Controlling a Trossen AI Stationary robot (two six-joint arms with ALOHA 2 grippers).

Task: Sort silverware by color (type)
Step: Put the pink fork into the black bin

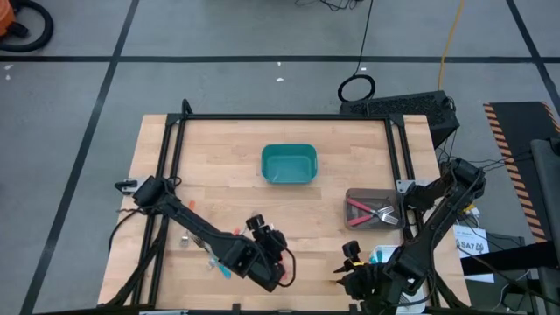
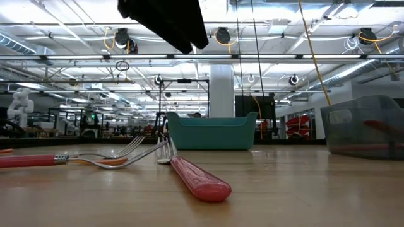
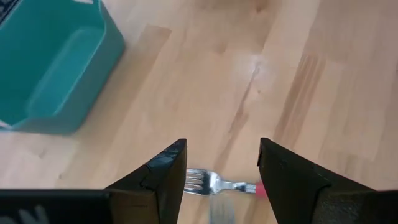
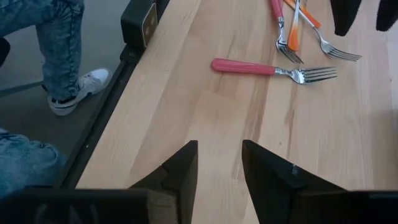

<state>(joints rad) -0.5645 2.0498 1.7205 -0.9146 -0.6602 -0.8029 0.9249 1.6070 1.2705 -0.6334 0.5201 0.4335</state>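
Note:
Several forks lie flat near the table's near edge. In the right wrist view I see a red-handled fork [image 4: 249, 66], an orange-handled one [image 4: 296, 28] and another red one [image 4: 277, 12]. The low view shows a red-handled fork [image 2: 196, 178] closest to the camera. My left gripper [image 3: 222, 171] is open and hovers above a fork's silver tines [image 3: 200, 181], whose red handle [image 3: 260, 188] starts beside one finger. In the high view this gripper [image 1: 262, 249] hides those forks. My right gripper [image 4: 219, 162] is open over bare wood at the near edge [image 1: 350, 273].
A teal bin [image 1: 289, 164] stands mid-table, also in the low view [image 2: 211, 131]. A grey bin [image 1: 374, 210] on the right holds red-handled forks. A light blue handle [image 1: 219, 267] lies beside the left arm. A person's legs [image 4: 56, 43] stand beyond the table's edge.

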